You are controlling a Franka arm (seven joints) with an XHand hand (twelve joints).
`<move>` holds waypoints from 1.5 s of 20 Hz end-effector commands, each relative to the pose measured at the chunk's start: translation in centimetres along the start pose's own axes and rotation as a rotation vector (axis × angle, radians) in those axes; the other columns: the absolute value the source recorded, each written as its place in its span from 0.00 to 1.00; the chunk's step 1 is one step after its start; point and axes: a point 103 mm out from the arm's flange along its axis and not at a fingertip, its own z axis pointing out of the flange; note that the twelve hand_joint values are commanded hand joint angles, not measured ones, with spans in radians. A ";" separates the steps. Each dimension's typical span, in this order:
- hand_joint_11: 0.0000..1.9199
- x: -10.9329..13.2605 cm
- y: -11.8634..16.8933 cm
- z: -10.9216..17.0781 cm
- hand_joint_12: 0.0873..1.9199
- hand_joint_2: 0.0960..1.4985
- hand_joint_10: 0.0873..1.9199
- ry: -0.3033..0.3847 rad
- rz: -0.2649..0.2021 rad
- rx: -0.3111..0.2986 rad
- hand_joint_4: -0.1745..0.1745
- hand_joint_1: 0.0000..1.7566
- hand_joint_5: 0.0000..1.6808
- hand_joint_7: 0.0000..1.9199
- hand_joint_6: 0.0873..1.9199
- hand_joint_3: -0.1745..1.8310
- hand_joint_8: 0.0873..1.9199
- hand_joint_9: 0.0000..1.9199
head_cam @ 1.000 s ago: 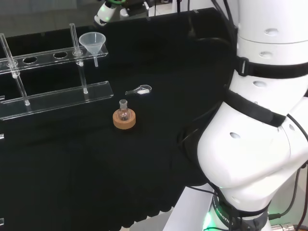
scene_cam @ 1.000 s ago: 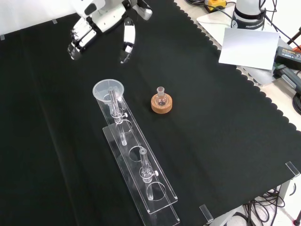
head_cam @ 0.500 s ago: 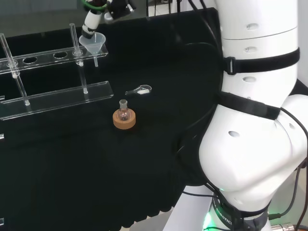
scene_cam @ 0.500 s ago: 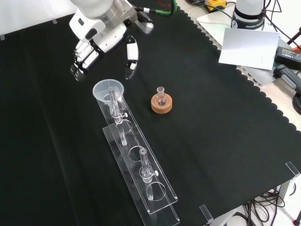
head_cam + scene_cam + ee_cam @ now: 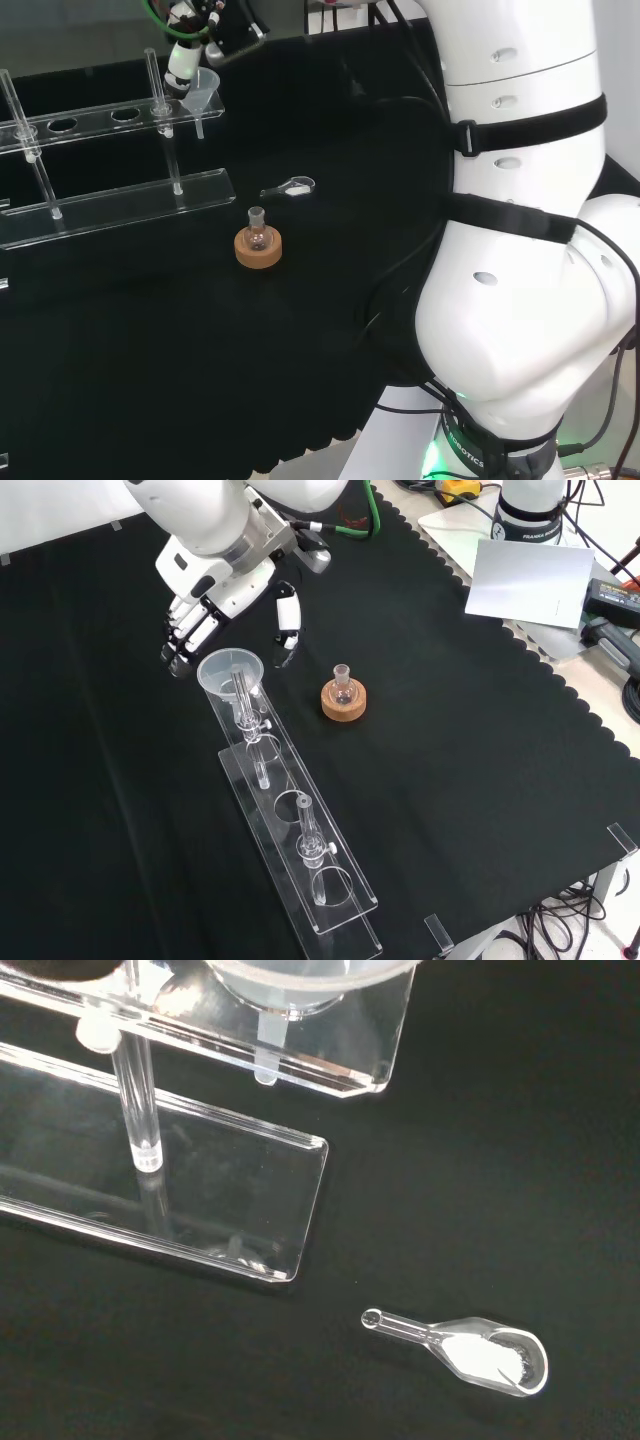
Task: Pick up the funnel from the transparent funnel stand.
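Counter (image 5: pixel 480 780): black cloth, carrying the ware.

Arm (image 5: pixel 520 250): white links stand large at the right of the head view. Against the views from a second ago, the arm has swung over toward the stand.

Transparent funnel stand (image 5: pixel 300 860): long clear two-tier rack, unmoved. In the front view it runs from upper left to lower right; in the head view it lies along the left side (image 5: pixel 110 200).

Hand (image 5: pixel 215 585): a second ago it hung well above and behind the stand's end. It has since come down and now sits just beside the funnel, fingers (image 5: pixel 185 640) at the funnel's left rim and thumb (image 5: pixel 288 620) to its right, front view. Fingers spread apart, nothing held; contact with the rim cannot be told.

Funnel (image 5: pixel 230 670): seated in the end hole of the stand, rim up, stem through the top plate (image 5: pixel 265 1055). Position unchanged.

Small flask (image 5: pixel 343 692) on cork ring (image 5: pixel 345 705): near the stand, untouched.

Clear scoop (image 5: pixel 470 1350) with white powder: on the cloth beside the stand's end.

Judgement: approach nearly complete, hand straddling the funnel. Closing on the rim and lifting straight up remain.
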 end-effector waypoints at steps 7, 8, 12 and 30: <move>0.17 0.5 1.6 1.8 0.77 0.39 0.41 -0.006 0.023 0.009 0.59 0.38 0.03 0.00 0.00 0.36 0.19 0.06; 0.17 0.5 1.7 1.9 0.77 0.39 0.41 -0.007 0.022 0.010 0.59 0.38 0.03 0.00 0.00 0.36 0.20 0.06; 0.17 0.2 1.8 2.0 0.77 0.39 0.41 0.001 0.026 0.012 0.59 0.38 0.04 0.00 0.00 0.36 0.20 0.06; 0.20 0.4 2.7 3.3 0.75 0.39 0.40 -0.023 0.029 0.024 0.58 0.39 0.07 0.02 0.00 0.37 0.30 0.13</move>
